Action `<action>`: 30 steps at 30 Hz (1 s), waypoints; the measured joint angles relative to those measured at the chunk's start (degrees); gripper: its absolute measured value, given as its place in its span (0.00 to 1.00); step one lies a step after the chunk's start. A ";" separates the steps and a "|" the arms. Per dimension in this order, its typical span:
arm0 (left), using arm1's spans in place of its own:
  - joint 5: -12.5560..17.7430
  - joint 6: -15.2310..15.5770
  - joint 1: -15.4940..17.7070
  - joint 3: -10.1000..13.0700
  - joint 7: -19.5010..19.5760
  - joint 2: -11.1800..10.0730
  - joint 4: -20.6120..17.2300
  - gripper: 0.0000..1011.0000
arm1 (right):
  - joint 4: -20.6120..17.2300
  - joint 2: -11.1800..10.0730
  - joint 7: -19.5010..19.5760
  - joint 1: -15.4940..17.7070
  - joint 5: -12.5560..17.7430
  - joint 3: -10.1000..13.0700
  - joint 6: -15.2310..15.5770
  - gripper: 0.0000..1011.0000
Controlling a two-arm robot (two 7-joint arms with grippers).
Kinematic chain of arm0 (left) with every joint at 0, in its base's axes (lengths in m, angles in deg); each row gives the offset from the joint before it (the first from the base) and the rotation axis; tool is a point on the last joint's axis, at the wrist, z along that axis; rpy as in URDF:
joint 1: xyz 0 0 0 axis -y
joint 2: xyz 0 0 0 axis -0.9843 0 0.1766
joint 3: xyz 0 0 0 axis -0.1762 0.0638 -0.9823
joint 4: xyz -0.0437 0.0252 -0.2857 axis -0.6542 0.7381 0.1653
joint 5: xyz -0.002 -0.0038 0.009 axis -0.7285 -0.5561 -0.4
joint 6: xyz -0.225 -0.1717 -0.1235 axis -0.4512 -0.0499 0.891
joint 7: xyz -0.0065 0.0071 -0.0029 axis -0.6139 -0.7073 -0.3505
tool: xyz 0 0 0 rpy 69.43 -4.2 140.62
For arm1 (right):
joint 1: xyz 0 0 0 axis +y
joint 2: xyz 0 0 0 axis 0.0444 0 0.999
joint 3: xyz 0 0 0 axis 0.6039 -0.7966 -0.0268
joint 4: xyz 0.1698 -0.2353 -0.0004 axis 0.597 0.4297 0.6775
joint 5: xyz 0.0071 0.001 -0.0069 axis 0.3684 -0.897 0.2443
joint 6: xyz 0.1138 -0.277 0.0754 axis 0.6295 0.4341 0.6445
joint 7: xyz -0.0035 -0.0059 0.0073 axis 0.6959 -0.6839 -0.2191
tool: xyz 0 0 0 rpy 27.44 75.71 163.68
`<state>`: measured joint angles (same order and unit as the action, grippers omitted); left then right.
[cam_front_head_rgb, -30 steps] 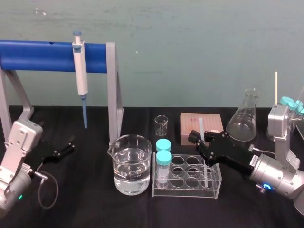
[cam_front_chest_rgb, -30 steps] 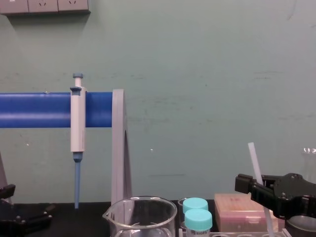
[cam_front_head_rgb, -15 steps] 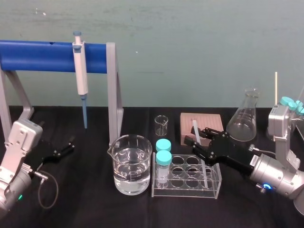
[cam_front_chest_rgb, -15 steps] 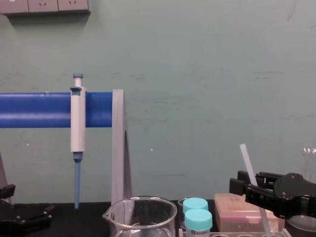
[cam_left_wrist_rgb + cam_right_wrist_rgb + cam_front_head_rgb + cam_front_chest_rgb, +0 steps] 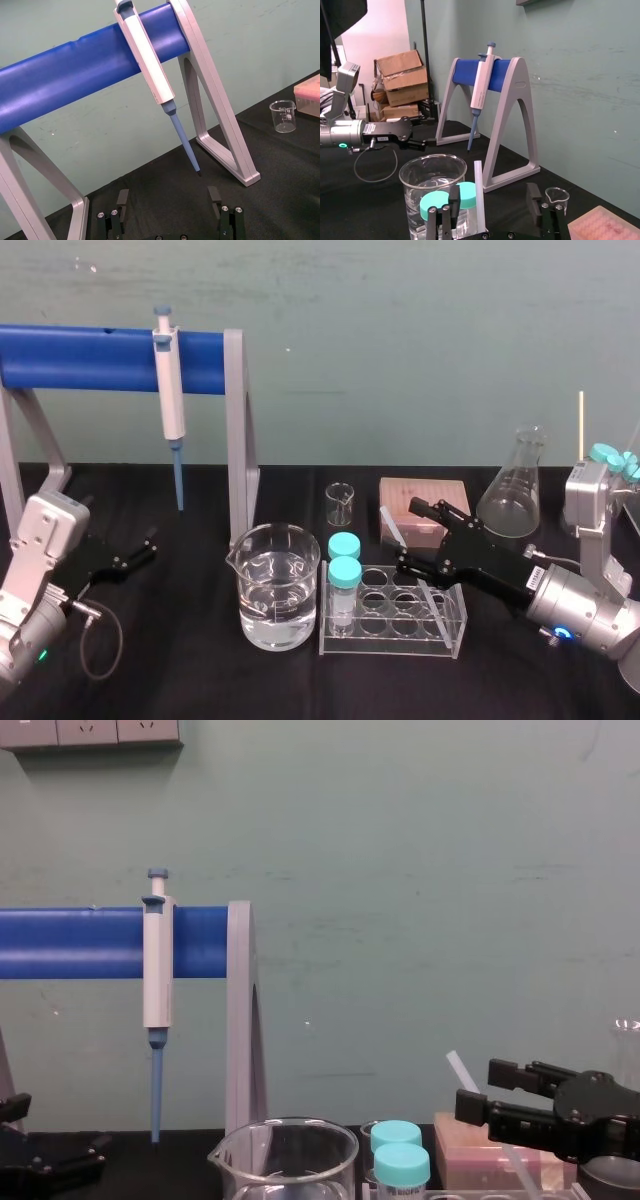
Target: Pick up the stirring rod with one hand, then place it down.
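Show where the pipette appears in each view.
Head view: upper left, pipette hanging on the blue bar.
Chest view: left, pipette on that bar.
Left wrist view: pipette slanting across the bar.
Right wrist view: pipette on the bar, beyond the large beaker.
Landmark: the blue bar.

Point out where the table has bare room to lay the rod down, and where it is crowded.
Bare table lies between the left gripper and the beaker, and along the front before the rack. Crowded: at the rack the open right gripper flanks the tilted rod; small beaker, box and flask sit behind.
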<state>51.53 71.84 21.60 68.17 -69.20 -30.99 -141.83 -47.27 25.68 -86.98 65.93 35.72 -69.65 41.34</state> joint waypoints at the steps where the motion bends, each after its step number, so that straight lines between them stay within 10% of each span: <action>1: 0.00 0.00 0.00 0.00 0.00 0.00 0.00 0.99 | 0.00 0.00 0.00 0.00 0.00 0.00 0.00 0.85; 10: 0.00 0.00 0.00 0.00 0.00 0.00 0.00 0.99 | -0.95 -0.13 1.23 0.41 0.01 0.94 -0.32 0.99; 16: 0.00 0.00 0.00 0.00 0.00 0.00 0.00 0.99 | -5.84 -0.80 11.69 4.38 -1.71 5.85 -0.85 0.99; 20: 0.00 0.00 0.00 0.00 0.00 0.00 0.00 0.99 | -9.07 -0.96 23.35 8.28 -5.28 9.00 3.24 0.99; 30: 0.00 0.00 0.00 0.00 0.00 0.00 0.00 0.99 | -9.91 -0.08 29.90 10.43 -7.81 9.87 13.07 0.99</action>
<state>51.53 71.84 21.60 68.17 -69.20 -30.98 -141.83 -57.18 25.60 -57.08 76.36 27.91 -59.78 54.41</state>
